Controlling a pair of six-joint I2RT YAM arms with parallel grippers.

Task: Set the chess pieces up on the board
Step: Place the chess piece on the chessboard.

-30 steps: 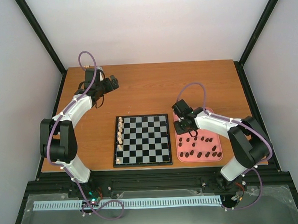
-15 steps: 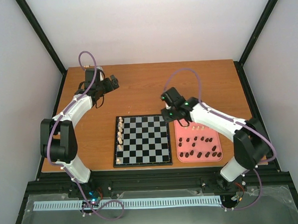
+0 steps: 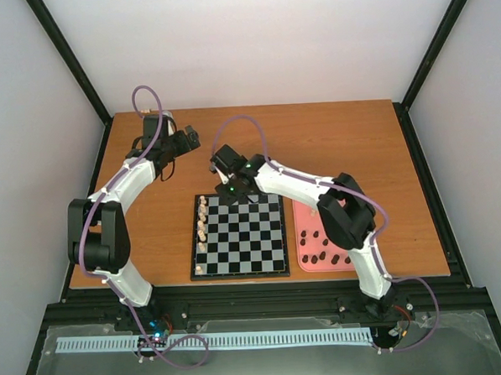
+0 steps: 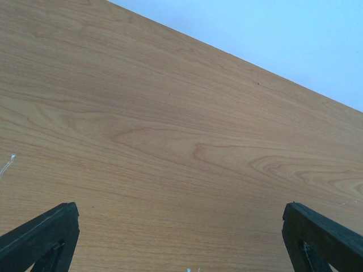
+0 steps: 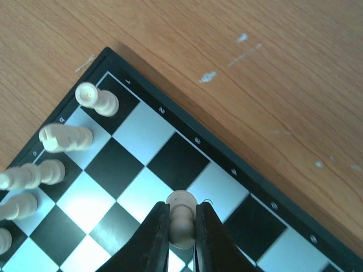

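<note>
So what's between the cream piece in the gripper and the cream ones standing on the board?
Only bare squares of the board, in the right wrist view.

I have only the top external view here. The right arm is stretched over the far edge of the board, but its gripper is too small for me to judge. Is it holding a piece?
Observer: Yes. The right wrist view shows the right gripper shut on one cream piece.
Operator: Are the squares near it free?
Observer: The squares of the board right around it are bare. The standing cream pieces are apart from it, along the neighbouring edge.
Operator: And the left gripper?
Observer: The left wrist view shows the left gripper open, with only the wooden table between its fingers.
</note>
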